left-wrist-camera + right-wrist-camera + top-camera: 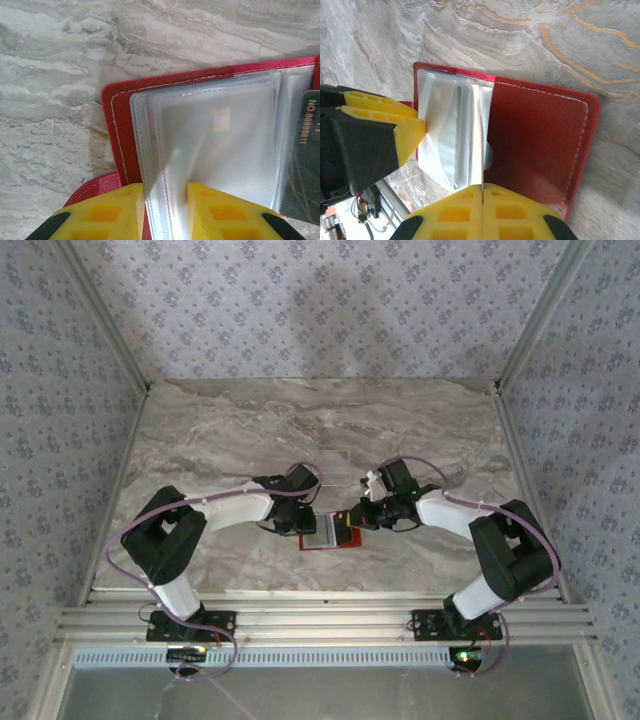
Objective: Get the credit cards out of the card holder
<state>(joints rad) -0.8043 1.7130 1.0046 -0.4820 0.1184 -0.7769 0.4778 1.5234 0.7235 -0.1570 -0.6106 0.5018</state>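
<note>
The red card holder (330, 539) lies open on the marble table between both arms. My left gripper (165, 192) is shut on its bundle of clear pockets (215, 130), beside the red cover (117, 130). In the right wrist view the holder (535, 145) shows its red flap, and my right gripper (482, 187) is shut on a thin sheet standing edge-on (482, 135). From the left wrist that sheet reads as a dark green credit card (304, 160) with a printed number. The left gripper (420, 125) pinches the pockets from the other side. From above, the left gripper (298, 523) and right gripper (358, 520) nearly meet.
A clear square tray sits on the marble table (320, 430) behind the holder. Patterned walls close in the back and both sides, and an aluminium rail (320, 618) runs along the near edge by the arm bases.
</note>
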